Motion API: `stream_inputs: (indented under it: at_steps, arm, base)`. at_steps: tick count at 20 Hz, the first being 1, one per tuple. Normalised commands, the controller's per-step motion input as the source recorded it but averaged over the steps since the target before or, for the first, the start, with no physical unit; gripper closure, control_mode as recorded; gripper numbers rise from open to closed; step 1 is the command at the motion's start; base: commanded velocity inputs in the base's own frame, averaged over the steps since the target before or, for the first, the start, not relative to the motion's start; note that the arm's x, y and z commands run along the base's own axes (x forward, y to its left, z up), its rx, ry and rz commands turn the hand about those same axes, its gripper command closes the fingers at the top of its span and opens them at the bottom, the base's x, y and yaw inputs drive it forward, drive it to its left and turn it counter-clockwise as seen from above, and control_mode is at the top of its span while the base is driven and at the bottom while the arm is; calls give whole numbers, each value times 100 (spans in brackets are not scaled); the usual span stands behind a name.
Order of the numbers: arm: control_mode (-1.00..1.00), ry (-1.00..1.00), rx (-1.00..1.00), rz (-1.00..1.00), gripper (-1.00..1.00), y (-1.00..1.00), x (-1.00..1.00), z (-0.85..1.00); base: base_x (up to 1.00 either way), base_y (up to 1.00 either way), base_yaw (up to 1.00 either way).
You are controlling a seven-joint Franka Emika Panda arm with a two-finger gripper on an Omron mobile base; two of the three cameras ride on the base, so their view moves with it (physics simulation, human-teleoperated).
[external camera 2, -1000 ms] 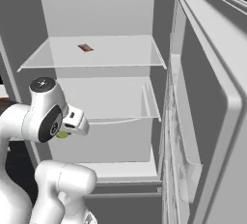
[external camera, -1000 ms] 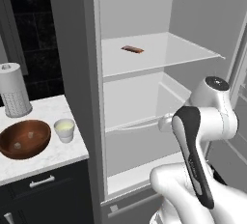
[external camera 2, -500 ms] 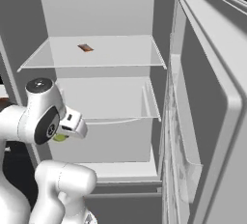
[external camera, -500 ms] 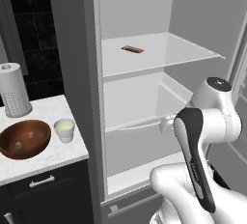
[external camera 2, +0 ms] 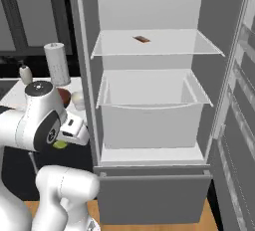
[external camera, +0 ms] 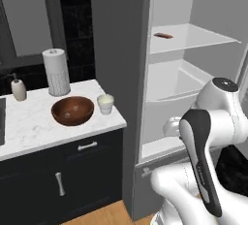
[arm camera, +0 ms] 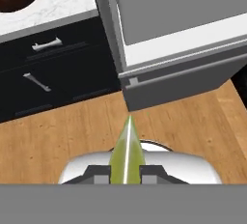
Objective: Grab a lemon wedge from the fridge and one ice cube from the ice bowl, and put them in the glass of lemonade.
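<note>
A yellow-green lemon wedge [arm camera: 127, 146] sits pinched between my fingers, and my gripper [arm camera: 126, 171] is shut on it. In the right base view the lemon wedge [external camera 2: 60, 145] peeks out under the gripper [external camera 2: 64, 139], low and left of the open fridge [external camera 2: 149, 140]. In the hand view the gripper hangs over wooden floor in front of the fridge's bottom drawer [arm camera: 193, 78]. The reddish-brown ice bowl [external camera: 72, 110] and the pale glass of lemonade [external camera: 105, 104] stand side by side on the marble counter [external camera: 29, 129], left of the fridge [external camera: 193, 73].
A thin reddish-brown item [external camera: 163, 35] lies on the fridge's upper shelf. A paper-towel roll [external camera: 56, 72] and a soap dispenser [external camera: 19, 88] stand at the counter's back. Dark drawers [arm camera: 48, 49] sit under the counter. The fridge door [external camera 2: 239, 105] stands open at right.
Both base views have shifted: the camera moved back and left, so the counter shows more and the fridge sits further right. The gripper keeps hold of the lemon wedge.
</note>
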Motion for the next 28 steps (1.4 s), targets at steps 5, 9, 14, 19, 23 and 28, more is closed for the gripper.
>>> stream_inputs:
  at_steps: [5,9,14,19,23,28]
  arm:
    - [100,0,0,0,100,0,0,0]
    - [100,0,0,0,100,0,0,0]
    - [100,0,0,0,100,0,0,0]
    - [100,0,0,0,100,0,0,0]
    - [100,0,0,0,100,0,0,0]
    - [100,0,0,0,100,0,0,0]
  base:
    - [23,100,-5]
    - [70,95,-14]
    - [87,56,-25]
    - [59,7,-27]
    - [0,0,0]
    - [0,2,0]
